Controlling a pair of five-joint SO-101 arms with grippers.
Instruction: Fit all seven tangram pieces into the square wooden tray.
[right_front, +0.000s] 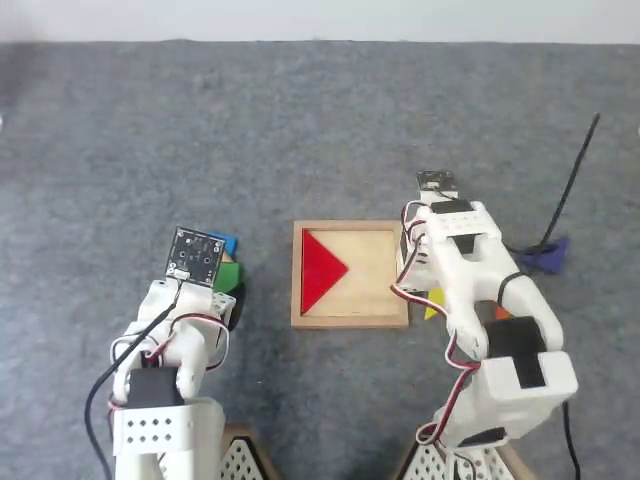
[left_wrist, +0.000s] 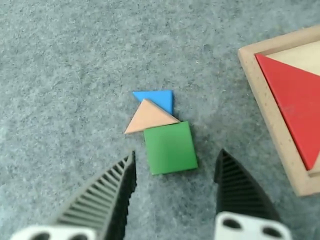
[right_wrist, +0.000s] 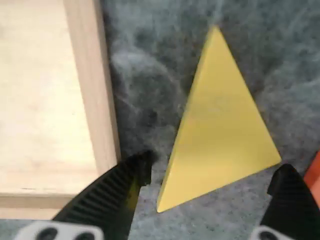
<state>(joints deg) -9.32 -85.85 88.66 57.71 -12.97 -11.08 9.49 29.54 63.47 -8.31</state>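
Observation:
The square wooden tray (right_front: 350, 318) lies mid-table with a red triangle (right_front: 320, 270) in its left half. My left gripper (left_wrist: 177, 166) hovers open over a green square (left_wrist: 170, 147), which sits between its fingers. A tan triangle (left_wrist: 150, 118) touches that square's far side, and a blue triangle lies beyond the tan one. My right gripper (right_wrist: 214, 172) is open astride a yellow triangle (right_wrist: 220, 125) lying on the carpet just outside the tray's rim (right_wrist: 92, 85). The tray corner (left_wrist: 265, 105) and the red triangle (left_wrist: 295, 95) also appear in the left wrist view.
An orange piece (right_front: 503, 313) lies under the right arm, and its edge (right_wrist: 315, 172) shows beside the right finger. A purple piece (right_front: 548, 256) rests farther right near a black cable (right_front: 570, 185). Grey carpet covers the table.

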